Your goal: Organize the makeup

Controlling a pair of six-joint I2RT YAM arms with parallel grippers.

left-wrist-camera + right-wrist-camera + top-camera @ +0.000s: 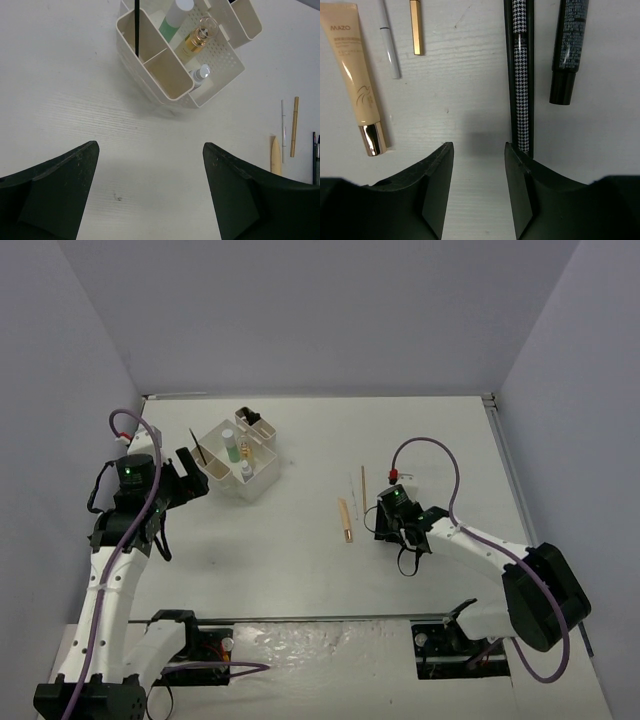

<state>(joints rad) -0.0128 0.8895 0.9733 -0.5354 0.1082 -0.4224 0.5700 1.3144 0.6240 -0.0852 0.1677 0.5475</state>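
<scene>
So the white compartmented box (225,60) holds four things I can count for sure. There's one thin black stick (136,25) standing in the long slot. The perforated section next to it has three little bottles: a pale green bottle (172,17), a gold bottle (195,40) and a small greyish bottle (200,75). Something dark (247,417) sits in the far compartment, can't tell what.

The rest of the makeup lies loose on the table (300,560) by the right arm, six pieces: tan tube (357,85), thin white stick (390,45), gold stick, thin black stick, houndstooth stick (521,75) and black tube (567,50).

The left gripper (150,145) hangs near the box, fingers wide apart, holding nothing. The right gripper (478,145) is parted too, with bare table between its fingers and one fingertip over the houndstooth stick's end.
</scene>
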